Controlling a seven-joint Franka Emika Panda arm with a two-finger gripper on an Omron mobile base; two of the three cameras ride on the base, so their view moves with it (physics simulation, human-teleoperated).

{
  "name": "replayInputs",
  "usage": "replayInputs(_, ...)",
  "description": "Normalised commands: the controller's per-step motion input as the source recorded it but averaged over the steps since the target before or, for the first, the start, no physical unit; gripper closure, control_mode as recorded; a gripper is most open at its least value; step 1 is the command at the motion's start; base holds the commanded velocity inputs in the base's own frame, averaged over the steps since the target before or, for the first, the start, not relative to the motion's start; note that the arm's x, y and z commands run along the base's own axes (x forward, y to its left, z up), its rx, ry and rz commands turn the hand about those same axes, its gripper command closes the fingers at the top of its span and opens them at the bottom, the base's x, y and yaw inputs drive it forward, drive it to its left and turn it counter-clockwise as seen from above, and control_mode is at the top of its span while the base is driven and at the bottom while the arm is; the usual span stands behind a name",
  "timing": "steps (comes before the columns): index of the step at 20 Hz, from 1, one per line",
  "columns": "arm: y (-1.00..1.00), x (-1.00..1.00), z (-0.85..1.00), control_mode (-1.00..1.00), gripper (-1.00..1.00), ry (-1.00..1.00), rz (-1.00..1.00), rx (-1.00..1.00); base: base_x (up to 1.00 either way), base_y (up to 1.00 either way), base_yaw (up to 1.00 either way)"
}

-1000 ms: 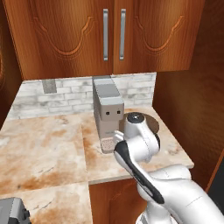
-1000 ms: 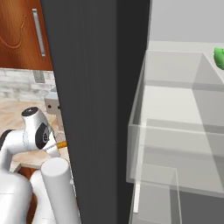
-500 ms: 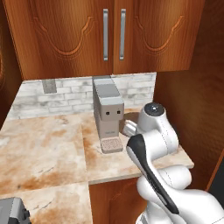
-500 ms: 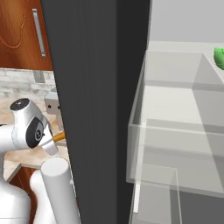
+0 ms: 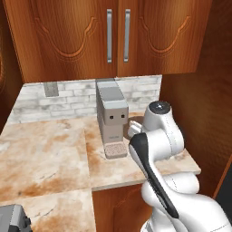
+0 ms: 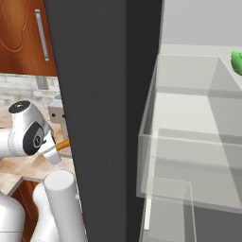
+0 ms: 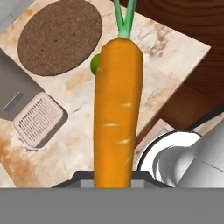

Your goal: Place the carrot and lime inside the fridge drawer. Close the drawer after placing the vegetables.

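The carrot [image 7: 116,109] hangs lengthwise in the hand view, green stem pointing away, with my gripper [image 7: 113,175] shut on its narrower part. It is lifted clear of the marble counter [image 7: 170,52]. In the right base view the carrot's orange tip [image 6: 63,144] pokes out beside the gripper [image 6: 53,152], just left of the dark fridge door edge [image 6: 104,118]. The lime [image 7: 95,64] lies on the counter below, mostly hidden behind the carrot. The fridge drawer is in view.
A grey coffee machine [image 5: 111,118] stands at the counter's back, with a round brown mat [image 7: 59,35] beside it. Wooden cabinets [image 5: 118,36] hang above. Clear plastic bins [image 6: 189,142] sit in the open fridge, and a bright green thing [image 6: 236,62] rests at its upper right.
The arm has risen and swung to the right, carrying the carrot up off the counter. The lime and the coffee machine have stayed put.
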Motion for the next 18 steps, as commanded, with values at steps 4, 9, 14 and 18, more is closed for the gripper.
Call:
replayInputs(4,0.00,0.00,0.00,1.00,1.00,0.00,0.00,0.00,-0.84,-0.08,-0.02)
replayInputs(9,0.00,0.00,0.00,1.00,1.00,0.00,0.00,0.00,-1.00,-0.19,-0.04)
replayInputs(14,0.00,0.00,0.00,1.00,1.00,0.00,0.00,0.00,-1.00,-0.17,-0.04)
replayInputs(18,0.00,0.00,0.00,1.00,1.00,0.00,0.00,0.00,-1.00,-0.56,-0.06)
